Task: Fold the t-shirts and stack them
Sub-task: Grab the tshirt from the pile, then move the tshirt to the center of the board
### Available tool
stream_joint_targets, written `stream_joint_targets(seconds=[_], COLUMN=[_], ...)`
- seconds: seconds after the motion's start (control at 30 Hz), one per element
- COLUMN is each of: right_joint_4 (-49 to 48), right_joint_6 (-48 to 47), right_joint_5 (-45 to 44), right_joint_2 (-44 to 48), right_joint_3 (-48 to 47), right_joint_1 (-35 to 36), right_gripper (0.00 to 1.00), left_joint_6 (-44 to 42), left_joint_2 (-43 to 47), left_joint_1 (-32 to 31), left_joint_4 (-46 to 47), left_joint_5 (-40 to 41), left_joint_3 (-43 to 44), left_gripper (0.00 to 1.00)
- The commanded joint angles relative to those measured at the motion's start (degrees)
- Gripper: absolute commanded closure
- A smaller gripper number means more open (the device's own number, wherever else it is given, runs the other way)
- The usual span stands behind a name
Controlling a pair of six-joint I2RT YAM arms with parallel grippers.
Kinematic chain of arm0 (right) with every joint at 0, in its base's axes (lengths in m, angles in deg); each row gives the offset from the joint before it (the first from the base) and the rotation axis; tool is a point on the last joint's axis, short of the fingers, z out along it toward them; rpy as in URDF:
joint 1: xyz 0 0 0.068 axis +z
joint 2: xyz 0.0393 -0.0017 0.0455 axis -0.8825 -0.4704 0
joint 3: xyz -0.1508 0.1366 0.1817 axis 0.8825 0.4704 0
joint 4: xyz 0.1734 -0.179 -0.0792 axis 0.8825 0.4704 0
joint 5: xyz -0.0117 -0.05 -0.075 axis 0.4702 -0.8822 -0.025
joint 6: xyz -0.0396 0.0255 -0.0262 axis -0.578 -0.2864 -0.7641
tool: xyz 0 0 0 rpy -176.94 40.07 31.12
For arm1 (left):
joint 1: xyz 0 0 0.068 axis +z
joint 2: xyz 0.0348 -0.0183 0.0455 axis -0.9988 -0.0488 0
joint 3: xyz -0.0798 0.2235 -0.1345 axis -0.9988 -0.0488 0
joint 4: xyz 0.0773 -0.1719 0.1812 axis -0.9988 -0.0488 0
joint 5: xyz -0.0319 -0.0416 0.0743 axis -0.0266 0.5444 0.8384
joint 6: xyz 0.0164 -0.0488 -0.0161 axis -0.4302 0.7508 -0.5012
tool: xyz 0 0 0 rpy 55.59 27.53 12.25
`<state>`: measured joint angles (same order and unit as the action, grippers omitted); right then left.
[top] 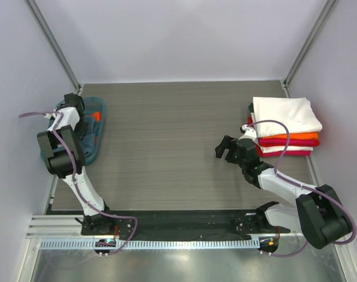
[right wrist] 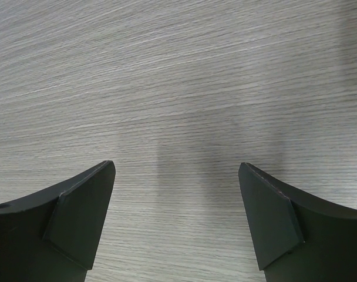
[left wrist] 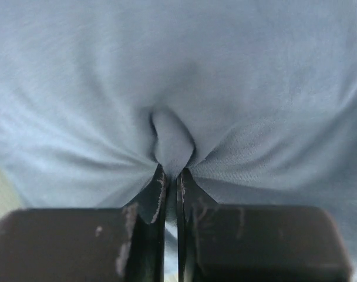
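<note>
1. Left hand is clenched: jaws pressed together, pinching a pucker of the blue-grey t-shirt. Creases fan out from the pinch, and the cloth fills the wrist view, so its long axis cannot be told.
2. From above, that hand hangs over one teal basket at the far left of the worktop. The basket's long axis runs near to far. Something orange shows inside.
3. Right hand is released, fingers spread wide over bare worktop, gripping nothing.
4. Just beyond it, far right, sits one stack of folded t-shirts. Five layers show at its near edge: white, orange, red, white, red. Its long axis runs left to right.
</note>
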<state>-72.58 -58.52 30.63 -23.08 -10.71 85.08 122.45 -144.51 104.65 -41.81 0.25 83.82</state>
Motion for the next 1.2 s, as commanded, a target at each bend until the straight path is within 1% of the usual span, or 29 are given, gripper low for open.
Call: stream_joint_targets(seconds=[0.0, 0.03, 0.07, 0.1, 0.27, 0.3, 0.37, 0.4, 0.5, 0.53, 0.6, 0.63, 0.7, 0.73, 0.77, 0.8, 0.83, 0.87, 0.93, 0.97, 1.0, 1.03, 1.07, 1.13, 1.17], right_joint_4=[-1.64, -1.55, -1.47, -1.55, -1.03, -1.29, -1.64, -1.73, -1.73, -1.73, -1.64, -1.73, -1.55, -1.64, -1.55, -1.55, -1.55, -1.38, -1.29, -1.20, -1.20, -1.11, -1.03, -0.94, -0.76], right_joint_6=[-0.53, -0.53, -0.53, -0.45, -0.53, -0.53, -0.45, -0.53, -0.45, -0.45, -0.45, -0.45, -0.36, -0.27, -0.36, -0.18, -0.01, 0.17, 0.52, 0.61, 0.61, 0.61, 0.61, 0.87, 1.05], right_joint_5=[-1.29, -1.29, -1.38, -1.29, -1.47, -1.64, -1.55, -1.47, -1.73, -1.82, -1.91, -1.99, -2.26, -2.52, -2.52, -2.70, -2.96, -3.22, -3.57, -4.01, -4.28, -4.54, -4.89, -5.60, -6.03], right_joint_2=[1.20, 0.59, 0.49, 0.32, 0.49, 0.67, 1.19, 1.46, 1.98, 1.99, 2.07, 2.25, 2.51, 2.95, 3.13, 3.39, 3.65, 4.18, 4.71, 5.41, 5.76, 6.20, 7.08, 8.22, 8.66], right_joint_3=[0.00, -0.17, -0.26, -0.26, -0.44, -0.26, 0.18, 0.27, 0.44, 0.44, 0.44, 0.44, 0.53, 0.53, 0.70, 0.79, 0.88, 0.97, 1.15, 1.32, 1.58, 1.67, 1.93, 2.46, 2.55], right_joint_1=[0.24, 0.24, 0.24, 0.24, 0.24, 0.24, 0.33, 0.24, 0.24, 0.24, 0.24, 0.24, 0.24, 0.24, 0.16, 0.16, 0.24, 0.24, 0.24, 0.24, 0.24, 0.16, 0.24, 0.16, 0.16], right_gripper=[0.07, 0.07, 0.07, 0.08, 0.08, 0.08, 0.08, 0.07, 0.07, 0.08, 0.07, 0.07, 0.07, 0.08, 0.08, 0.08, 0.07, 0.07, 0.08, 0.07, 0.08, 0.07, 0.07, 0.07, 0.08], left_joint_6=[0.06, 0.15, 0.15, 0.41, 2.08, 2.43, 4.01, 4.10, 5.41, 6.20, 8.22, 9.28, 13.93, 15.77, 17.79, 20.42, 21.06, 20.89, 19.67, 19.92, 20.53, 21.67, 22.46, 23.26, 23.26], left_joint_2=[8.92, 13.73, 13.78, 17.87, 28.61, 32.11, 35.91, 39.49, 44.52, 47.06, 49.28, 50.16, 52.01, 52.27, 51.75, 51.05, 50.35, 48.60, 46.83, 45.78, 44.20, 43.23, 42.44, 40.33, 39.80], left_joint_1=[1.44, 1.36, 1.36, 1.36, 1.36, 1.36, 1.36, 1.36, 1.36, 1.36, 1.44, 1.36, 1.18, 0.66, -1.35, -3.11, -5.39, -11.42, -18.73, -24.77, -27.53, -30.08, -34.63, -39.75, -40.56], left_joint_4=[-0.10, 0.95, 1.13, 1.13, 1.40, 1.75, 3.41, 4.38, 9.12, 10.70, 11.76, 13.34, 15.89, 19.38, 21.07, 22.39, 24.58, 25.73, 26.88, 27.06, 27.85, 30.55, 31.80, 34.60, 34.97], left_joint_5=[3.76, 3.85, 3.76, 3.59, -0.10, -0.63, -1.24, -3.42, -8.18, -11.41, -14.42, -18.52, -23.55, -27.31, -31.96, -33.32, -34.11, -33.69, -31.32, -30.44, -29.39, -29.37, -29.55, -30.34, -31.39], left_joint_3=[-1.60, -2.73, -2.74, -3.18, -5.20, -6.34, -7.75, -8.97, -10.74, -10.74, -9.70, -9.51, -9.86, -10.21, -10.56, -10.74, -10.66, -10.39, -9.60, -9.60, -9.86, -10.13, -10.13, -8.99, -8.38], left_gripper=[1.00, 1.00, 1.00, 0.99, 1.00, 1.00, 1.00, 1.00, 1.00, 1.00, 1.00, 1.00, 1.00, 1.00, 1.00, 1.00, 1.00, 1.00, 1.00, 1.00, 1.00, 1.00, 1.00, 0.99, 0.97])
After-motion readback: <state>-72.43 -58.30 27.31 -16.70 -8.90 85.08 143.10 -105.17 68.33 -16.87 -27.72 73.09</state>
